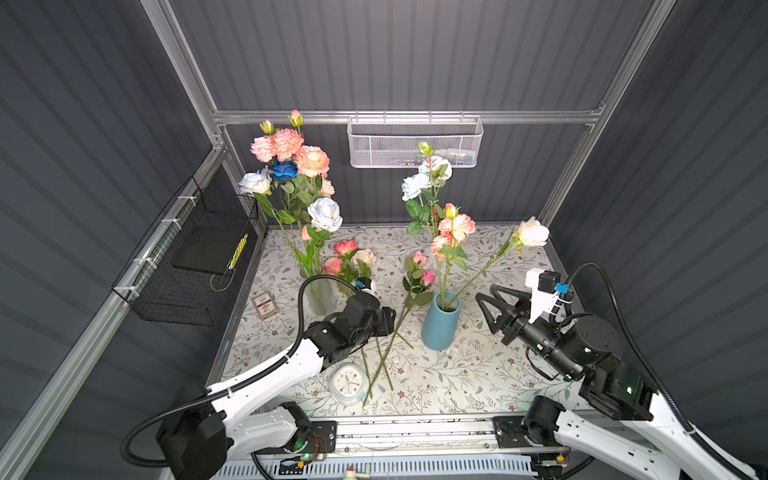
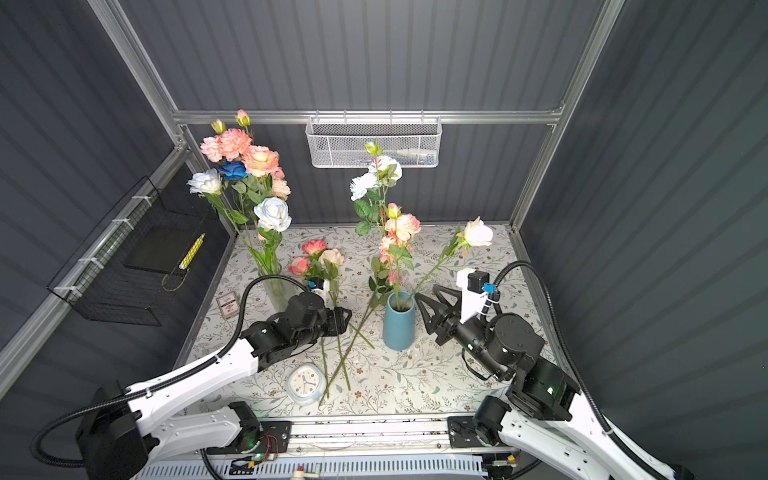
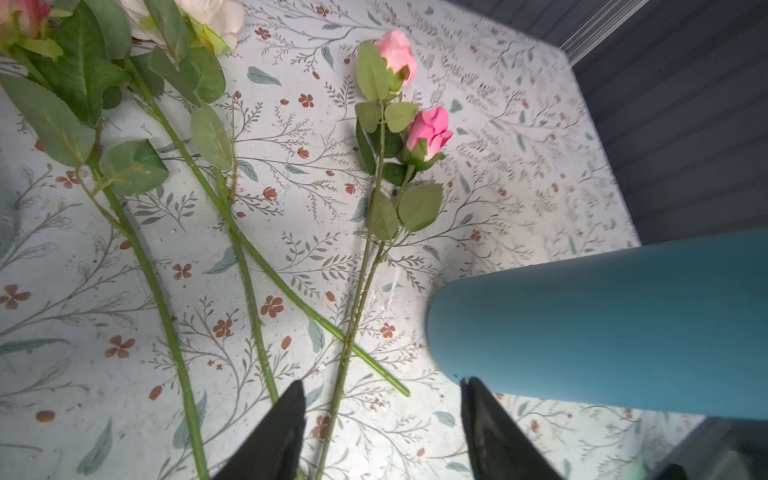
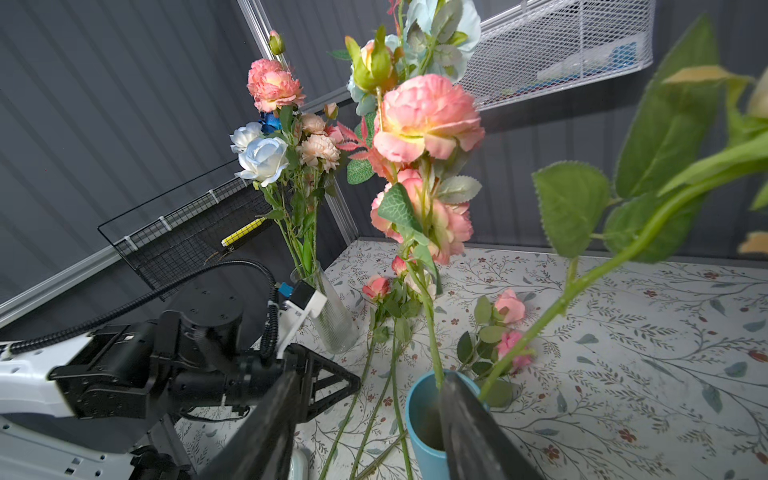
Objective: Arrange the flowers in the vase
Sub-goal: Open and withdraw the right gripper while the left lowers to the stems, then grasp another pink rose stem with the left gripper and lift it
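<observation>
The blue vase (image 1: 440,326) (image 2: 398,324) (image 3: 602,324) stands mid-table holding a coral peony (image 1: 457,226) (image 4: 428,116), pale blue flowers (image 1: 415,185) and a cream rose (image 1: 532,232) that leans right. Loose flowers lie left of it: a pink rosebud stem (image 3: 361,270) (image 1: 428,276) and a coral and cream cluster (image 1: 351,255). My left gripper (image 1: 388,322) (image 3: 384,399) is open, well above the cloth, with the pink rosebud stem lying below its jaws untouched. Open and empty, my right gripper (image 1: 486,295) (image 4: 368,382) hangs just right of the vase rim.
A glass vase (image 1: 322,297) full of coral, white and blue flowers stands at the back left. A round clock (image 1: 348,384) lies by the front edge near the stem ends, and a small card box (image 1: 264,304) sits left. A white mesh basket (image 1: 415,143) and a black wire basket (image 1: 187,266) hang on the walls.
</observation>
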Robot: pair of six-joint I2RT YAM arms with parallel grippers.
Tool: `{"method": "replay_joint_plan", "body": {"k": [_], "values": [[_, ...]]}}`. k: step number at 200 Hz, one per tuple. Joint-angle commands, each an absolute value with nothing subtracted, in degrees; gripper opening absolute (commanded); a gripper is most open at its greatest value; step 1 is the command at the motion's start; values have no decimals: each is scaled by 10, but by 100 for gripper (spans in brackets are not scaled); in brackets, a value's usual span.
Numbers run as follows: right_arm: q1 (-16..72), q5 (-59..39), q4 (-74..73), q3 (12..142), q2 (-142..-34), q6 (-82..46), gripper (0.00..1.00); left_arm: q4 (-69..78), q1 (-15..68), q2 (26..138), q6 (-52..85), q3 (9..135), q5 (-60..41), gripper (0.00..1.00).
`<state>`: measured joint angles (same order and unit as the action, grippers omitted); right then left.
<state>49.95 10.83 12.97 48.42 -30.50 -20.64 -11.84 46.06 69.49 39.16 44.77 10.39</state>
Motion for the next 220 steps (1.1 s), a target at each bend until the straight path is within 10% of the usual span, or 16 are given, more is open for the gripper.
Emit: {"method": "replay_joint_plan", "body": {"k": [1, 85, 220], "values": [[499, 102, 137, 480, -292, -214, 56, -125, 429, 744, 391, 474, 95, 53], [500, 118, 160, 468, -246, -210, 55, -116, 394, 935, 394, 537, 93, 50], [500, 138, 179, 458, -212, -195, 54, -177, 395, 1049, 401, 581, 123, 13]]}}
